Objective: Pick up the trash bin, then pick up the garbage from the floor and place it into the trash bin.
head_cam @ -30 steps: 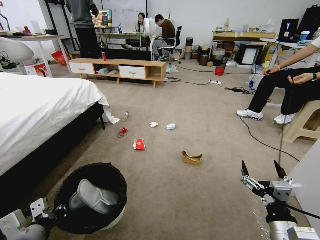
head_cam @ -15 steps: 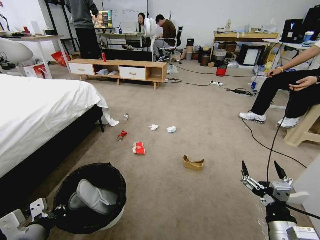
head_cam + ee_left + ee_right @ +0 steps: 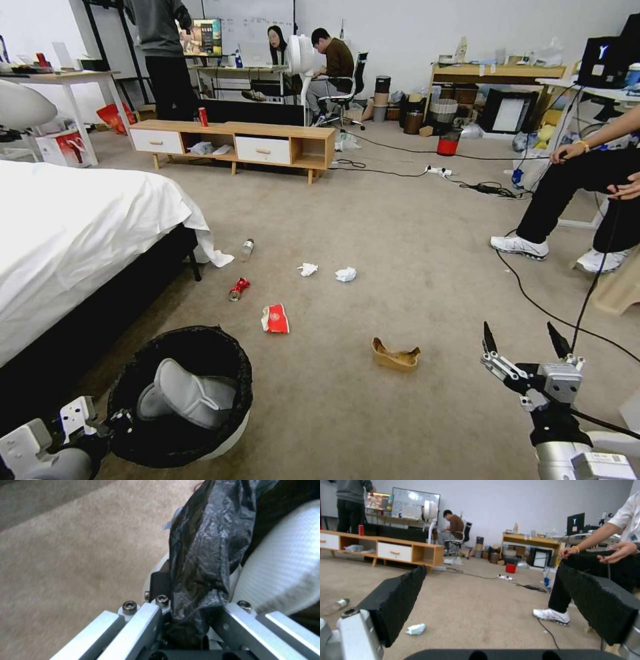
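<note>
Beige carpet [image 3: 400, 220] runs ahead of me, with a white-sheeted bed [image 3: 73, 233] along my left side and a low wooden cabinet [image 3: 233, 143] farther off. Low at my left, my left end effector [image 3: 186, 620] is clamped on the rim of the trash bin [image 3: 180, 393], pinching the crinkled black liner between its metal fingers; the bin hangs just in front of me, and something pale grey already lies inside it. My right end effector [image 3: 523, 343] hovers above the floor on my right, its two dark fingers spread wide apart with nothing between them. The garbage is scattered ahead: a tan cardboard tray [image 3: 396, 355] is the closest piece, lying ahead and to the left of my right end effector, with its long side running roughly across my view. Beyond it sit a red-white packet [image 3: 275, 319], a crushed red can [image 3: 237, 289], two crumpled tissues [image 3: 345, 274] and a clear bottle [image 3: 247, 249] near the bed's corner. I judge the bin is in hand and the litter step not yet begun; the right arm is free and nearer the tray, so that piece looks the natural first target, needing a reach forward, leftward and down.
</note>
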`<state>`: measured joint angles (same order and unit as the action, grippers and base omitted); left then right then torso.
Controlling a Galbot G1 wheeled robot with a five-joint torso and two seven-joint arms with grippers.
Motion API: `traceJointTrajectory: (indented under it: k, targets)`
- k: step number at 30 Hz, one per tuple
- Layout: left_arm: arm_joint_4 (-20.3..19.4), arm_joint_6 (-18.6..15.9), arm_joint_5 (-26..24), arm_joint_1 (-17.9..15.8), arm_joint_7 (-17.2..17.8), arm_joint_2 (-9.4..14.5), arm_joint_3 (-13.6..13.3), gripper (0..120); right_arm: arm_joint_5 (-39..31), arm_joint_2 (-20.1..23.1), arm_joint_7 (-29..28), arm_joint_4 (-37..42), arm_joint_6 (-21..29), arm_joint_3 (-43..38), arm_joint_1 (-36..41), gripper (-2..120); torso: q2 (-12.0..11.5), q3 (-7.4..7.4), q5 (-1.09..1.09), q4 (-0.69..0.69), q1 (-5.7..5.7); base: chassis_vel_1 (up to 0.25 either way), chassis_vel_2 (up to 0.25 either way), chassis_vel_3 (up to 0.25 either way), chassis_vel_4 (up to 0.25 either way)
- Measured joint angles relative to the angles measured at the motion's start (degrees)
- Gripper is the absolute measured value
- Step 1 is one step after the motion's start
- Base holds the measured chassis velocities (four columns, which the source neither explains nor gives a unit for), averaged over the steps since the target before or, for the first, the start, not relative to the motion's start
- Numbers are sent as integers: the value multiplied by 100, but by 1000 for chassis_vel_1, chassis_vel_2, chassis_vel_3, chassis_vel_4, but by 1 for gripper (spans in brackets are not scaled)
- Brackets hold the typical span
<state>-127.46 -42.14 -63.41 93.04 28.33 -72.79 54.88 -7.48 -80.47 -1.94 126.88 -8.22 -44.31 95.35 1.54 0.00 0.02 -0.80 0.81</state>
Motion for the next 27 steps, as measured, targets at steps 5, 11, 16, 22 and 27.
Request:
traceJointTrajectory:
  k: [5,11,16,22,27]
  targets:
    - [9,0,1,-11,0,2,-2,2,-15,14,-8,-7,0,1,-31,100,0,0,-2,0,0,-188,169,181,-172]
    - [14,0,1,-21,1,12,-2,2,-35,33,-9,-8,0,4,-45,100,0,1,-2,0,2,-109,125,111,-108]
    - [14,0,-2,-16,3,16,4,2,-35,36,-7,-4,0,1,-34,100,0,0,-2,0,0,-6,-8,0,-5]
    - [18,0,-2,-7,8,27,21,2,-26,41,-1,12,12,-22,-24,100,1,-1,-2,1,-1,0,0,0,0]
    - [17,0,-3,-7,9,27,21,2,-19,41,-1,16,20,-30,-15,100,2,-1,-2,0,-1,0,0,0,0]
